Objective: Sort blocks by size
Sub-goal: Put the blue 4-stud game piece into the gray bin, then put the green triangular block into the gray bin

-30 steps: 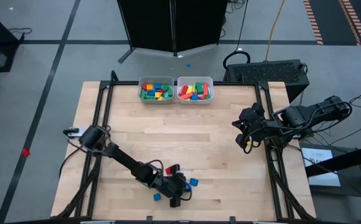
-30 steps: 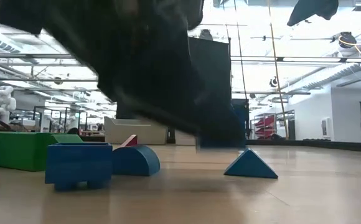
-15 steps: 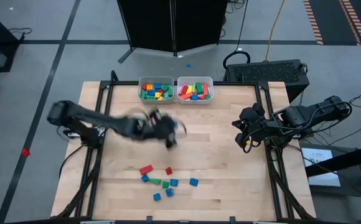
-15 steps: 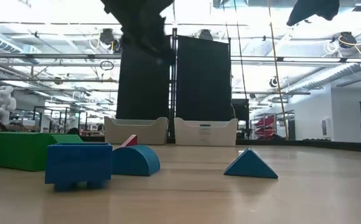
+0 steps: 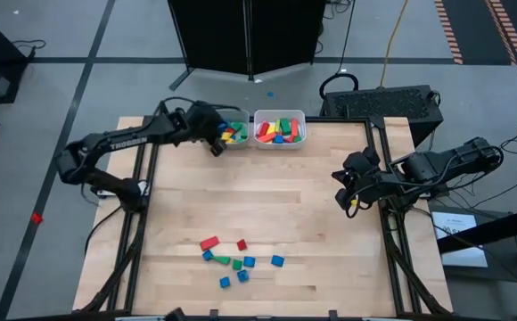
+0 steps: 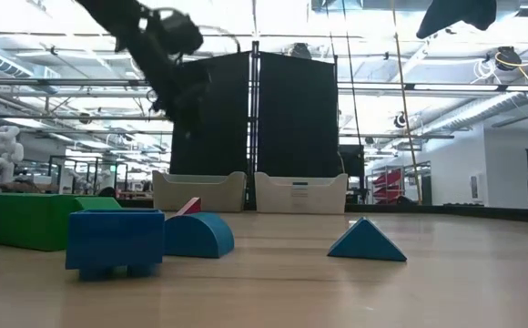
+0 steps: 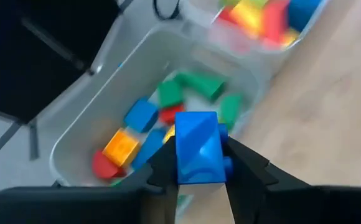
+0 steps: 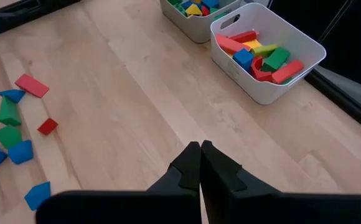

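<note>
Two pale plastic bins sit side by side, touching, at the far edge of the wooden desk (image 5: 267, 196). Both have thin, smooth, slightly see-through walls and rounded corners. The left bin (image 5: 207, 134) holds a jumble of green, blue, yellow, orange and red blocks; the right bin (image 5: 280, 127) holds mostly red pieces with some green, yellow and blue.

Above the left bin hangs the left claw (image 7: 196, 163), its two dark fingers closed on a blue block (image 7: 198, 147) with glossy faces, a sloped upper facet and a small stud on one side. Below it in the wrist view lie a blue cube, an orange cube, green bars and a red piece on the bin floor.

Near the front of the desk a loose cluster of blocks (image 5: 236, 257) remains: a flat red bar (image 5: 209, 242), a small red cube (image 5: 241, 244), green wedges and several small blue pieces. From the low view these read as a blue bridge-like block (image 6: 114, 241), a blue quarter-round (image 6: 198, 235), a blue triangle (image 6: 366, 241) and a large green block (image 6: 32, 220).

At the desk's right edge the right claw (image 8: 200, 158) waits, fingers pressed together with nothing between them, well apart from the blocks.
</note>
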Robot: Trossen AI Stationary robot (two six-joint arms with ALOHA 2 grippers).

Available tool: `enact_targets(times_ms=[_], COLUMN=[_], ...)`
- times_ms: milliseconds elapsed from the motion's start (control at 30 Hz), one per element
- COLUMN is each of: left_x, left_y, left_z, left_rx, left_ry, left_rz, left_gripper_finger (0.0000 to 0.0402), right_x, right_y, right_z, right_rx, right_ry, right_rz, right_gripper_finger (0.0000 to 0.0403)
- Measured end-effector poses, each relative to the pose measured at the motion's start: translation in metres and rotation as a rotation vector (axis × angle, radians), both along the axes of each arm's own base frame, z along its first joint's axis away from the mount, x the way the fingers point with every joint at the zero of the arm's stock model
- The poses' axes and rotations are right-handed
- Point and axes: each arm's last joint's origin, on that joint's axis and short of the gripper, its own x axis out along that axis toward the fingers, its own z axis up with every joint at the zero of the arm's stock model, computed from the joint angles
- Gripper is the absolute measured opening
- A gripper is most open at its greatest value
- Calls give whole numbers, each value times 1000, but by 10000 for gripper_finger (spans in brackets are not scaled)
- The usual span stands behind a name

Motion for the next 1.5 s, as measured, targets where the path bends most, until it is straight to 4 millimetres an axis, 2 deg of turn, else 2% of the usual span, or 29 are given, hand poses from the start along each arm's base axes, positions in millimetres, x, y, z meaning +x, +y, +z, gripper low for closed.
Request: enact_targets(times_ms=[100,200,367,467,567,733,900,1000,1100,1267,1500], left_x=[-5,-6,-3,-2,3,11,10,8,1,-8,-9], left_y=[16,22,24,14,-15,-91,-177,-221,-254,-284,-303], left_z=[-12,-18,-20,-21,-23,-38,-57,-56,-55,-49,-60], left_rx=[-10,-55,-65,-238,-436,-591,-620,-559,-469,-413,-429], left_ry=[33,16,2,-60,-97,-10,-12,-70,-83,-155,-145], left_rz=[-7,-71,-81,-135,-323,-489,-561,-590,-634,-654,-663], left_gripper_finger=[135,177,232,243,245,246,246,246,246,247,247], right_x=[0,0,0,0,0,0,-1,-1,-1,-1,-1], right_y=[-1,-1,-1,-1,-1,-1,-1,-1,-1,-1,-1], right_z=[0,1,1,1,1,0,0,0,0,0,0], right_rx=[-17,-23,-32,-32,-32,-33,-42,-53,-62,-66,-66], right_ry=[-7,-10,-15,-14,-14,-8,2,10,16,19,19], right_rz=[-12,-17,-28,-27,-26,-24,-11,1,10,14,14], right_gripper_finger=[0,0,0,0,0,0,0,0,0,0,0])
